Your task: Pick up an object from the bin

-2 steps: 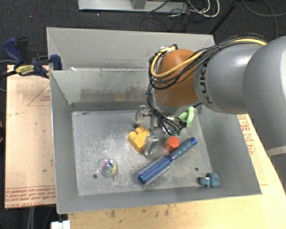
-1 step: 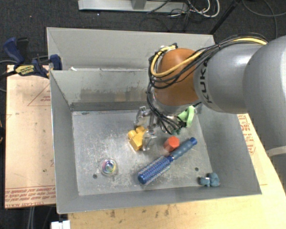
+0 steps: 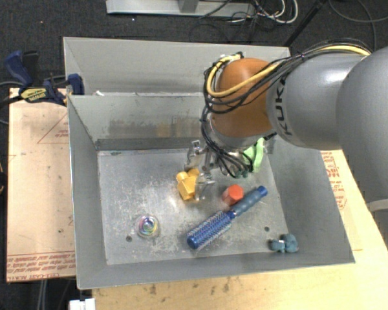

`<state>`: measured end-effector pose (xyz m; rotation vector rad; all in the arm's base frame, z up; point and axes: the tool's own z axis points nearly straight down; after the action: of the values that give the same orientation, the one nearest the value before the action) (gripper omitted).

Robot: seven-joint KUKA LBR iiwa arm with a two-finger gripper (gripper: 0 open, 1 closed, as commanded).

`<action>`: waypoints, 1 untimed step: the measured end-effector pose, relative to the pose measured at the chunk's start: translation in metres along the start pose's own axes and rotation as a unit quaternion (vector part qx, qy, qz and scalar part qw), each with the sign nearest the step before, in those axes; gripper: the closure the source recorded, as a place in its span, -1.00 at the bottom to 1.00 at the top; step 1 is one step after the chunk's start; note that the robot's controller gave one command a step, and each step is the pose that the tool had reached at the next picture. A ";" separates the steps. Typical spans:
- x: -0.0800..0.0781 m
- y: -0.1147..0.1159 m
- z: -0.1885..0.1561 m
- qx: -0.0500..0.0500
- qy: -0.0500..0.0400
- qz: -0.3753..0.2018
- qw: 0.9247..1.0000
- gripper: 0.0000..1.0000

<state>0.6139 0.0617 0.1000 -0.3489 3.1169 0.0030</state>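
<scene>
The end effector (image 3: 202, 172) is low at the middle of the bin (image 3: 84, 192), right against a small yellow block (image 3: 187, 186); whether it is apart or clamped I cannot tell. The block looks unlifted, so raising remains

From my station I see dark carpeted floor (image 3: 26, 18) all around, with a tangle of cables (image 3: 281, 2) and a flat grey metal base (image 3: 149, 6) at the top edge.
</scene>
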 end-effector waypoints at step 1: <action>-0.001 0.000 -0.020 0.000 0.000 0.001 1.000 1.00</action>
<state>0.6153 0.0618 0.1200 -0.3453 3.1171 0.0027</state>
